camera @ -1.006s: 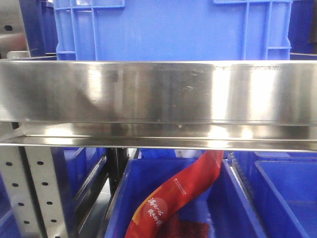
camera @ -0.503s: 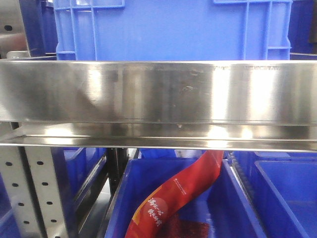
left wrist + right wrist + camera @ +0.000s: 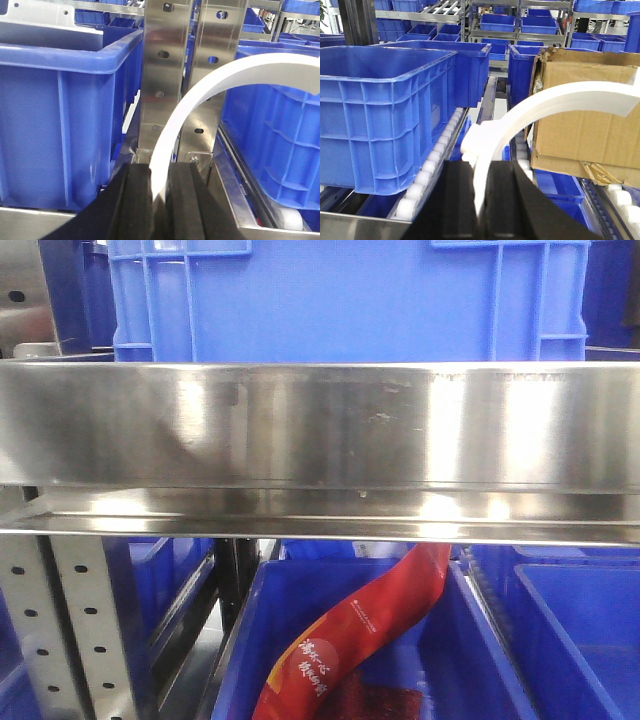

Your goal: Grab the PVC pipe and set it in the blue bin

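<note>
A white curved PVC pipe (image 3: 200, 95) arcs up and to the right from my left gripper (image 3: 160, 172), whose black jaws are shut on its lower end. In the right wrist view a white curved PVC pipe (image 3: 560, 102) rises the same way from my right gripper (image 3: 481, 170), which is shut on it. I cannot tell whether it is one piece or two. A large blue bin (image 3: 385, 100) stands open on the roller rack left of the right gripper. More blue bins (image 3: 60, 115) (image 3: 280, 115) flank the left gripper. Neither gripper shows in the front view.
A steel shelf beam (image 3: 320, 430) fills the middle of the front view, with a blue bin (image 3: 340, 300) above it. Below is a blue bin (image 3: 470, 660) holding a red packet (image 3: 360, 630). Perforated steel uprights (image 3: 160, 75) stand ahead of the left gripper. A cardboard box (image 3: 590, 110) sits at the right.
</note>
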### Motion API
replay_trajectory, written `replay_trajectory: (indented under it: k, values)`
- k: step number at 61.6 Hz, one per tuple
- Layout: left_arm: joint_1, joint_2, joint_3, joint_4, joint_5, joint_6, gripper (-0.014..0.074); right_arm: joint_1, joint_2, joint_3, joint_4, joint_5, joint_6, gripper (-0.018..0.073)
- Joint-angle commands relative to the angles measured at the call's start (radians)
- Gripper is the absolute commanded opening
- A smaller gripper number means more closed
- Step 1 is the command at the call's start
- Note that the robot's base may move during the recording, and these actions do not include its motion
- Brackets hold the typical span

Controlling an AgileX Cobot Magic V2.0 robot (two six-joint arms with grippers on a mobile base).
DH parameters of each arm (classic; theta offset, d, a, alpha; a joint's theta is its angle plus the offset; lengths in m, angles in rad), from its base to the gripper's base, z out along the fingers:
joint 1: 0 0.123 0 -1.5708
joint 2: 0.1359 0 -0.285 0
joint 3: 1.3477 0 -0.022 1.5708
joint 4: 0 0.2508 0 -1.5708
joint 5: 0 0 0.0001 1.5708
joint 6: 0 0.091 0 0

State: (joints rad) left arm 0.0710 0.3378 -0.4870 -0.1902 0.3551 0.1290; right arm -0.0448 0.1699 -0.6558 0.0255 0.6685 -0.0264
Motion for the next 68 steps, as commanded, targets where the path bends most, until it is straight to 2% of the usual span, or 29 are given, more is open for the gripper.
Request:
replay_trajectory:
  k: [1, 35, 68]
  values:
    - [0.003, -0.002, -0.001, -0.006, -0.028, -0.002, -0.0111, -0.001, -0.002, 0.0, -0.001, -0.026, 0.001, -0.0169]
    - [0.003, -0.002, -0.001, -0.006, -0.149, -0.002, -0.0111, -0.001, -0.002, 0.0, -0.001, -0.026, 0.001, -0.0169]
    - [0.003, -0.002, -0.001, -0.008, -0.156, -0.002, -0.0111, -0.001, -0.002, 0.0, -0.001, -0.028, 0.001, -0.0169]
